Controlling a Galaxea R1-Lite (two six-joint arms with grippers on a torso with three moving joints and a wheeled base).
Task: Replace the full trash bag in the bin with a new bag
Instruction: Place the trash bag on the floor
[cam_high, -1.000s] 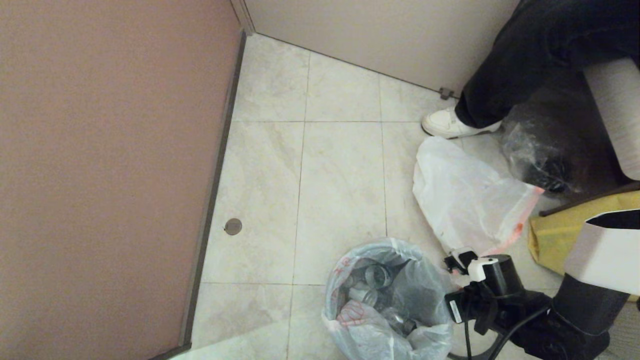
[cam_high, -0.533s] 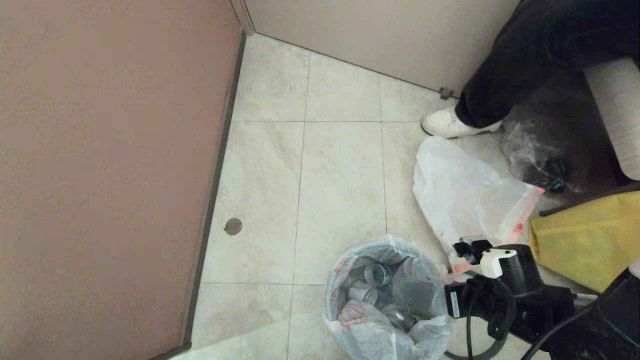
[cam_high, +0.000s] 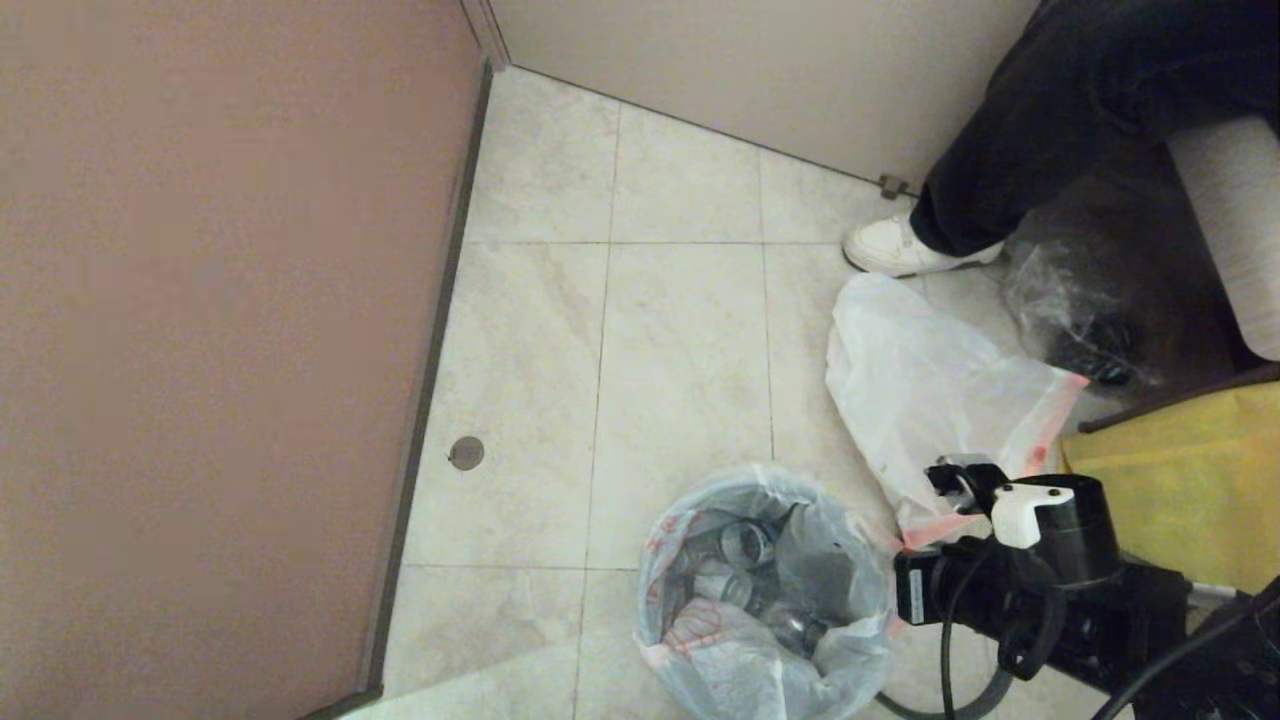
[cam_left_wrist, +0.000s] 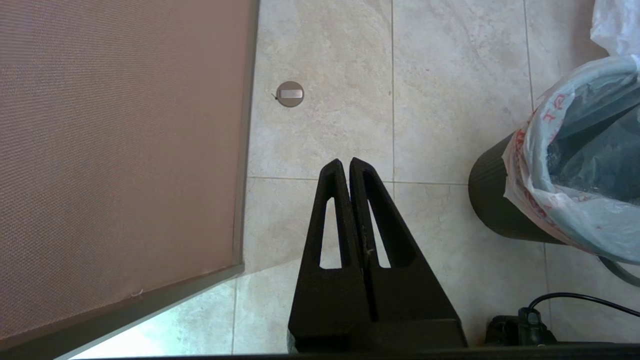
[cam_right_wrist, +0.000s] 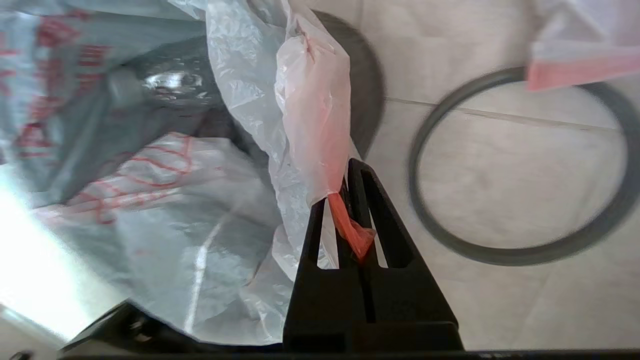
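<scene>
The full trash bag (cam_high: 770, 640) sits in the black bin (cam_left_wrist: 492, 210), its mouth open on greyish bottles. My right gripper (cam_right_wrist: 347, 170) is at the bag's right edge, shut on the orange-red drawstring hem (cam_right_wrist: 350, 227), which stretches up from the jaws. In the head view the right arm (cam_high: 1040, 600) covers its fingers. The grey rim ring (cam_right_wrist: 500, 252) lies on the floor beside the bin. The new bag (cam_high: 930, 400) lies flat on the tiles beyond the arm. My left gripper (cam_left_wrist: 345, 162) hangs shut and empty above the floor, left of the bin.
A brown partition (cam_high: 200, 350) walls off the left side, with a round floor fitting (cam_high: 466, 453) near its foot. A person's leg and white shoe (cam_high: 900, 250), a clear bag with dark lumps (cam_high: 1080, 310) and a yellow bag (cam_high: 1180, 480) crowd the right.
My right arm has swung to the right and a little farther away, pulling the bag's hem with it. The bag's rim has stretched and shifted slightly. The left gripper stays shut.
</scene>
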